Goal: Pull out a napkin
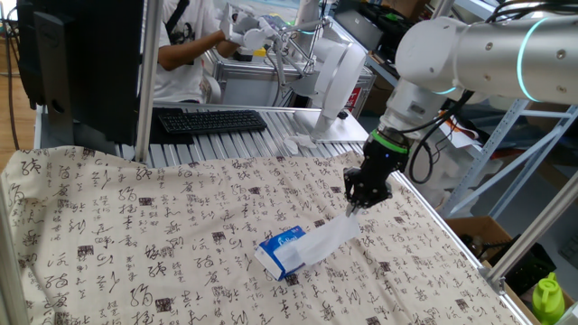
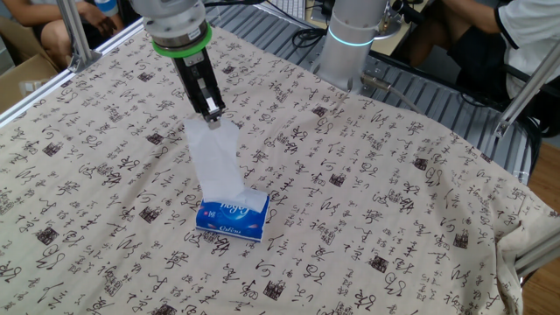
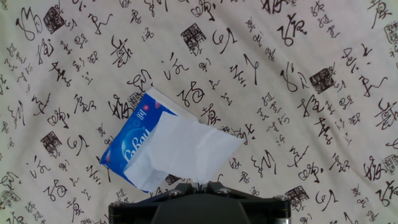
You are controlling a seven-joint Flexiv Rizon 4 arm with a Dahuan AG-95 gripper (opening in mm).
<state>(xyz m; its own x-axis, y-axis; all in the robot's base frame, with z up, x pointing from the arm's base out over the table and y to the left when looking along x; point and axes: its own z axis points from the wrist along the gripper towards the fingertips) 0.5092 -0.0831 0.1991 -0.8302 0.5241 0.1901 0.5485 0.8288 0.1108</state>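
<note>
Hand view looks down on a blue-and-white tissue pack (image 3: 134, 146) lying on the worktop (image 3: 298, 74), which is covered by a pale cloth printed with black calligraphy characters. A white napkin (image 3: 186, 152) rises out of the pack's top and spreads toward the camera, its near corner disappearing at the dark housing along the lower edge of the frame, where the fingertips themselves are hidden. In the other fixed view the pincer (image 2: 213, 115) hangs above and beyond the pack (image 2: 232, 216), its two black fingers closed together and clenched on the upper edge of the napkin (image 2: 216, 157). The sheet stretches as a long narrow strip from the fingers down to the pack's opening, so its lower end remains inside the pack while the rest is drawn up into the air. One fixed view shows the same from the far side: the pincer (image 1: 352, 208) held above the cloth, the napkin (image 1: 327, 238) slanting down from it to the pack (image 1: 280, 253), which rests flat on the worktop near the middle of the cloth. A black keyboard (image 1: 212, 120) lies beyond the cloth's far edge.
</note>
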